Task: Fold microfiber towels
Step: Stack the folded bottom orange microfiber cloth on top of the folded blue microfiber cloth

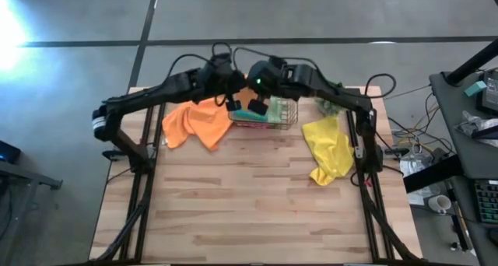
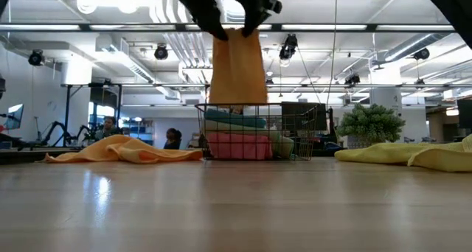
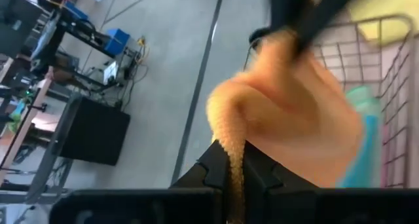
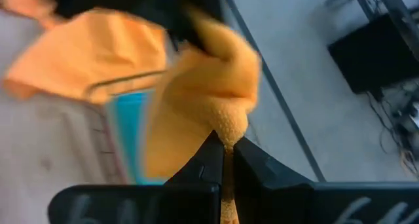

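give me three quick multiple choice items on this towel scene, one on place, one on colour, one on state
1. Where is the held orange towel?
A. flat on the table
B. hanging above the wire basket
C. on the floor

2. What colour is the towel lying on the right arm's side of the table?
A. yellow
B. pink
C. teal

3. How are the left gripper and right gripper?
A. both open
B. only the left shut
C. both shut on the towel

Answers:
1 B, the low view shows it hanging over the basket.
2 A, the high view shows it yellow.
3 C, each wrist view shows fingers pinching orange cloth.
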